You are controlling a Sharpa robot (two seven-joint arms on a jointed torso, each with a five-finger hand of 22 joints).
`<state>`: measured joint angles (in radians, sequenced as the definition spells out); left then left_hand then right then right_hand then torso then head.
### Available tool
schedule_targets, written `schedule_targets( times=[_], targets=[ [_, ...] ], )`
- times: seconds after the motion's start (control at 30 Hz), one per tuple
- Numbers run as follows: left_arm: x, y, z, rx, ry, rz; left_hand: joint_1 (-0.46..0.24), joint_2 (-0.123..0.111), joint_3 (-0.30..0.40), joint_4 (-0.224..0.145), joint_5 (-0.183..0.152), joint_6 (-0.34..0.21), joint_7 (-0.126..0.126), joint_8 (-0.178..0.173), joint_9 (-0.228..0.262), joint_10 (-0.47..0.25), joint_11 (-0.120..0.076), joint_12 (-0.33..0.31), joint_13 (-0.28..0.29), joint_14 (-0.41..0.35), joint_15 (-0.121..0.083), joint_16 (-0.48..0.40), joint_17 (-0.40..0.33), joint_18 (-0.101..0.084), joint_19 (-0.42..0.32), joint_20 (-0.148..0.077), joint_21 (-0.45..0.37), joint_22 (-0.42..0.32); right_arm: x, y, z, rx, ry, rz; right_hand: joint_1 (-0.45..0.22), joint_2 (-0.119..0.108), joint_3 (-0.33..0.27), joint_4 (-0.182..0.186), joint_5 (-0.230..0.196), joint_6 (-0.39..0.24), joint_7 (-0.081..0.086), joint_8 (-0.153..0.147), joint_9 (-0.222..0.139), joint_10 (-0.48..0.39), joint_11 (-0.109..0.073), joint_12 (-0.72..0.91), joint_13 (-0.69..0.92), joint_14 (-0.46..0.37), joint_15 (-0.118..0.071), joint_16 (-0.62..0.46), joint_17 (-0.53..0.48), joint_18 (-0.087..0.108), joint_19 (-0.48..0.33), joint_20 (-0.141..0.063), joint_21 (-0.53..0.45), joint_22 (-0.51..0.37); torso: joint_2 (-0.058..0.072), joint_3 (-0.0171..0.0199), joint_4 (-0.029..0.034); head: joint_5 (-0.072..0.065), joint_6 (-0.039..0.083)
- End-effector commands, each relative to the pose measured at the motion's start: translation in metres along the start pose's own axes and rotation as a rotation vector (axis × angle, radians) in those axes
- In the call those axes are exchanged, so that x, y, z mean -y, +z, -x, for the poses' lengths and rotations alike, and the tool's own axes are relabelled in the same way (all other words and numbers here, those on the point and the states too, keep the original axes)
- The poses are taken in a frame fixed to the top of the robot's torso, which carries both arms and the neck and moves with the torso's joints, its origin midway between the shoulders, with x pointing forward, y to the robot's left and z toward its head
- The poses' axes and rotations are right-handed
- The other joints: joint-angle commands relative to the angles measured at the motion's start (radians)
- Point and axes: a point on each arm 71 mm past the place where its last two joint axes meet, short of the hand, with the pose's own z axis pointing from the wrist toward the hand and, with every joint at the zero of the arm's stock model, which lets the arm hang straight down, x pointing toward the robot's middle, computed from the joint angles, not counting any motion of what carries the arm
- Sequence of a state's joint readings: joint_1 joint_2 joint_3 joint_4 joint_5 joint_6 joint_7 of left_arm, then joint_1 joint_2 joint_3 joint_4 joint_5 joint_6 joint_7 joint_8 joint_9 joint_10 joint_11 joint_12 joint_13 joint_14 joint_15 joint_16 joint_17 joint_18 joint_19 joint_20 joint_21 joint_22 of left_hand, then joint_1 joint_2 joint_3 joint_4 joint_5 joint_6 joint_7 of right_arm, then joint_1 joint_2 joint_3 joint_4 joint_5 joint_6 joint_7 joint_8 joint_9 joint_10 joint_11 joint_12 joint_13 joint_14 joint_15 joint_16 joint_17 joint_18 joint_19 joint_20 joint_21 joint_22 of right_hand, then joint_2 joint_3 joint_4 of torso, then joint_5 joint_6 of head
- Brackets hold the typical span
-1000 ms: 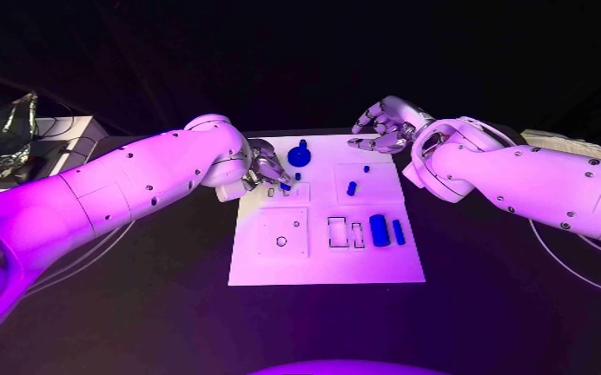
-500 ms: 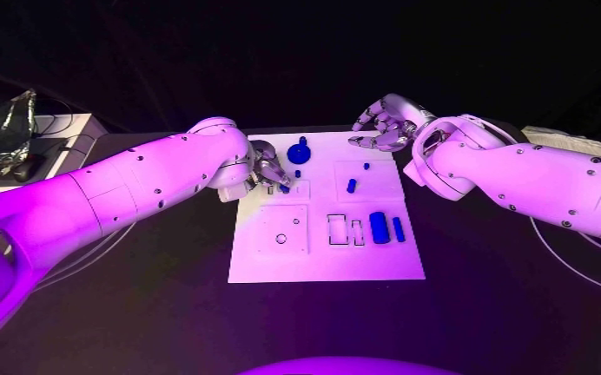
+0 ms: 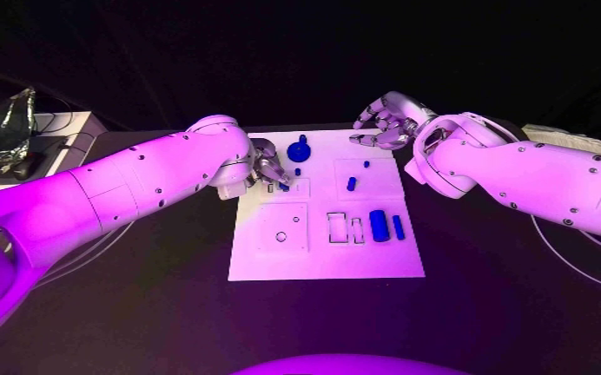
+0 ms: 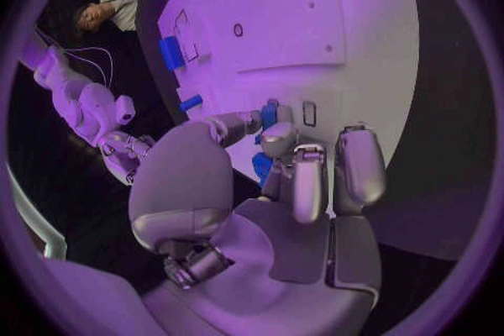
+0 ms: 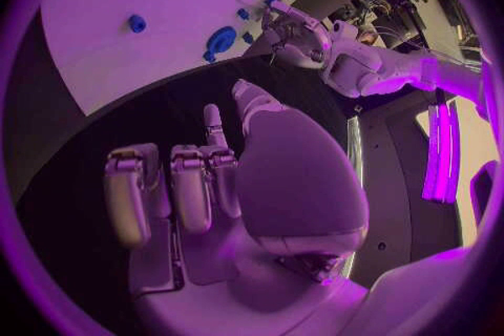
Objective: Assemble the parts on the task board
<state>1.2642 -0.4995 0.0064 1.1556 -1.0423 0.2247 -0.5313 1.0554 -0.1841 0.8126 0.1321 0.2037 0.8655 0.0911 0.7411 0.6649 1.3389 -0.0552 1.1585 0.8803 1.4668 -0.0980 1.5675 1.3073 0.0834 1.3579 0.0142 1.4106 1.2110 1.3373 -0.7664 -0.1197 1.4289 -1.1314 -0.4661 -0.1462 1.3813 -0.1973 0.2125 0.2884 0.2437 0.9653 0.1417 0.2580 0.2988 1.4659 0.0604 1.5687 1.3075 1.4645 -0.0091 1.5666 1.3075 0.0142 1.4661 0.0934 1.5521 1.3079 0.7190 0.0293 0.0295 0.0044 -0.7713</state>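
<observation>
Looking matt and smooth, like flat plastic sheet: the task board (image 3: 326, 262). Showing as smooth, slightly glossy plastic: the blue parts (image 3: 379, 226). Gleaming as polished metal on the fingers, with smooth satin shells on the palm: the left hand (image 4: 284, 176) and the right hand (image 5: 210, 176). Shining as glossy moulded plastic dotted with small screws: both arms (image 3: 138, 184). Lying dark, matt and even: the surface (image 3: 150, 305).
</observation>
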Motion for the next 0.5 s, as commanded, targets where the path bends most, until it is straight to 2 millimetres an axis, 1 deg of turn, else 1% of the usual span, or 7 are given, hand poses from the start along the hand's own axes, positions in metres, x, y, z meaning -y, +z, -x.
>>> schedule_targets(
  times=[0.03, 0.33, 0.5],
  targets=[
    [-0.0006, 0.0004, -0.0031, -0.02, 0.035, 0.01, 0.006, 0.015, 0.081, -0.088, -0.001, 0.089, -0.085, 0.032, 0.284, 0.011, -0.004, -0.002, 0.0, 0.104, -0.006, 0.003, 0.263, -0.007, 0.006, -0.001, 0.004, 0.001, -0.0009, -0.0004, -0.001, -0.011, -0.01, 0.009, -0.015, 0.001, -0.003, 0.003, -0.001, -0.006, 0.0, -0.001, 0.002, 0.105, 0.001, 0.002, 0.263, 0.106, -0.001, 0.004, 0.263, -0.008, 0.093, -0.001, -0.005, 0.246, 0.0, -0.0007, 0.0007, -0.002, -0.002],
    [0.0008, 0.0001, -0.0044, -0.028, 0.045, 0.007, 0.008, 0.016, 0.079, -0.09, 0.0, 0.091, -0.086, 0.031, 0.285, 0.011, -0.005, -0.004, -0.005, 0.104, -0.007, 0.003, 0.263, -0.007, 0.007, -0.002, 0.004, 0.002, -0.0007, -0.0004, -0.001, -0.012, -0.01, 0.008, -0.015, 0.001, -0.003, 0.003, -0.001, -0.006, 0.0, -0.001, 0.002, 0.105, 0.001, 0.002, 0.263, 0.106, -0.001, 0.004, 0.263, -0.008, 0.093, -0.001, -0.005, 0.246, 0.0, -0.0015, 0.0007, -0.002, -0.004],
    [0.0017, -0.0003, -0.0051, -0.031, 0.05, 0.005, 0.008, 0.016, 0.079, -0.09, 0.0, 0.091, -0.086, 0.031, 0.285, 0.011, -0.005, -0.005, -0.007, 0.104, -0.007, 0.003, 0.263, -0.007, 0.008, -0.002, 0.004, 0.002, -0.0006, -0.0004, -0.0011, -0.013, -0.011, 0.007, -0.015, 0.001, -0.003, 0.003, -0.001, -0.006, 0.0, -0.001, 0.002, 0.105, 0.001, 0.002, 0.263, 0.106, -0.001, 0.004, 0.263, -0.008, 0.093, -0.001, -0.005, 0.246, 0.0, -0.0008, 0.0003, -0.002, -0.005]
  ],
)
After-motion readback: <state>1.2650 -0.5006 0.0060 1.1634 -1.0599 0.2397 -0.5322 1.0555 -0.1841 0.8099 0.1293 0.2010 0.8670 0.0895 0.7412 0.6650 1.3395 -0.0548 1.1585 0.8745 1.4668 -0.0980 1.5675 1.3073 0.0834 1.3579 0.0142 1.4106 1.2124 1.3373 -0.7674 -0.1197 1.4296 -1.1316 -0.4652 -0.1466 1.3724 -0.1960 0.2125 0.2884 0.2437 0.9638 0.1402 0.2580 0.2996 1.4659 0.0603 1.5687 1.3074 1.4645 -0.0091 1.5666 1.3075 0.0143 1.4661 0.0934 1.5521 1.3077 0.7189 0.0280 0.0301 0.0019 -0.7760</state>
